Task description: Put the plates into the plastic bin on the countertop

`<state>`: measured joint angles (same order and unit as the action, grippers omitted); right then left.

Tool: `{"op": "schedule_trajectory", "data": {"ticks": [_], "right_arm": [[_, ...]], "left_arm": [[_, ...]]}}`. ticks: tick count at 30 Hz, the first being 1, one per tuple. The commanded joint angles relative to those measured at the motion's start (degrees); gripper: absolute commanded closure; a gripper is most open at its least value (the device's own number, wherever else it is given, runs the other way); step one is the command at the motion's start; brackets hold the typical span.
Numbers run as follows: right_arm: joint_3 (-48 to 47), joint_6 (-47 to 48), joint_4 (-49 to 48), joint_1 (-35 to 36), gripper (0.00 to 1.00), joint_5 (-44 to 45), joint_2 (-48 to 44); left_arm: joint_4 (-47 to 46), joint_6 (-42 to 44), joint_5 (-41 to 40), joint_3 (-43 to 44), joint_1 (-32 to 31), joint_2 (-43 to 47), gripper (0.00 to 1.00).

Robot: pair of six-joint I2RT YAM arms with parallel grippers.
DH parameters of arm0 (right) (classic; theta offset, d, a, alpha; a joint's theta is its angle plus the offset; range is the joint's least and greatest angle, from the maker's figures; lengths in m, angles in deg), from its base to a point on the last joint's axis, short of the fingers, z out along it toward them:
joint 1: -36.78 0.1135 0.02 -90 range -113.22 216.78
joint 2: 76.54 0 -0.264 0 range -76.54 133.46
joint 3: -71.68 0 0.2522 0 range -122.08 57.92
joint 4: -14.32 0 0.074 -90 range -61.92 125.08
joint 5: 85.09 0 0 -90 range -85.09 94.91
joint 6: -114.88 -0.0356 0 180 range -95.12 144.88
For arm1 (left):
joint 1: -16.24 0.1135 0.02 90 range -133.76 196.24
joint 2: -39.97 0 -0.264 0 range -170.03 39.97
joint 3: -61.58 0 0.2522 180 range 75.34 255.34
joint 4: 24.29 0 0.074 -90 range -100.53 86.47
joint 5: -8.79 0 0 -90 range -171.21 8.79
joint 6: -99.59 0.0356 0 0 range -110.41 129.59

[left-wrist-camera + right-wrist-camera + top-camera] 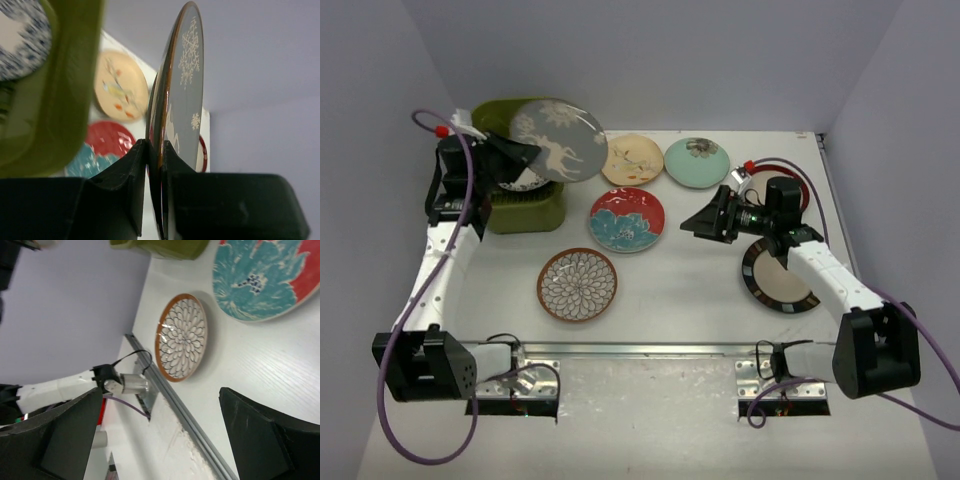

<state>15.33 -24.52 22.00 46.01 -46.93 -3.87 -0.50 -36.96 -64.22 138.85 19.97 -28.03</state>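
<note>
**Left gripper** [155,150]: jaws clamped on the rim of the round grey glazed plate with white deer and snowflakes [558,140]. The plate is held on edge, tilted, above the olive-green rectangular plastic bin [525,215] at the far left corner of the flat white countertop [680,290].

**Right gripper** [702,222]: jaws wide apart and empty, over the counter's right half.

**Handling:** the grey plate is judged rigid, slick-glazed and breakable. The hold on the rim is narrow, so the plate may pivot; lower it gently. The round red-and-teal plate [627,220] lies flat mid-counter and would need lifting by its rim.

**Hidden:** arm and plate hide most of the bin interior. A blue-and-white speckled plate [20,40] shows inside, its seating unclear.
</note>
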Motion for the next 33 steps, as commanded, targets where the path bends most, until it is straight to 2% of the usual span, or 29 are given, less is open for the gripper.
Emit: {"op": "schedule_trajectory", "data": {"ticks": [1,5,9,20,28,29,31,33], "right_arm": [[-3.0,9.2,10.0,0.2,0.01,4.7,-2.0],[-4.6,11.7,13.0,0.1,0.01,4.4,-2.2],[-3.5,9.7,10.7,0.1,0.01,3.1,-1.3],[-1.6,8.2,7.3,0.1,0.01,1.9,1.9],[-0.6,7.3,6.7,0.1,0.01,1.7,2.2],[-0.6,7.2,6.6,0.1,0.01,1.7,2.1],[-0.6,7.2,6.7,0.1,0.01,1.9,1.7],[-0.6,7.0,6.6,0.1,0.01,2.2,1.4]], "left_arm": [[-2.1,-4.8,-7.6,8.0,7.4,-4.9,1.00],[-1.6,-5.6,-10.5,13.3,10.3,-14.7,1.00],[-0.5,-5.5,-15.3,21.3,10.6,-24.6,1.00],[0.5,-3.1,-17.9,37.7,11.0,-47.5,0.99],[3.6,-1.9,-19.8,44.3,11.5,-55.1,0.65],[4.4,-1.9,-19.6,45.4,11.5,-55.9,0.58],[8.7,-1.4,-19.8,48.9,11.6,-57.5,0.30],[9.5,-1.4,-20.1,48.3,11.5,-56.9,0.20]]}}
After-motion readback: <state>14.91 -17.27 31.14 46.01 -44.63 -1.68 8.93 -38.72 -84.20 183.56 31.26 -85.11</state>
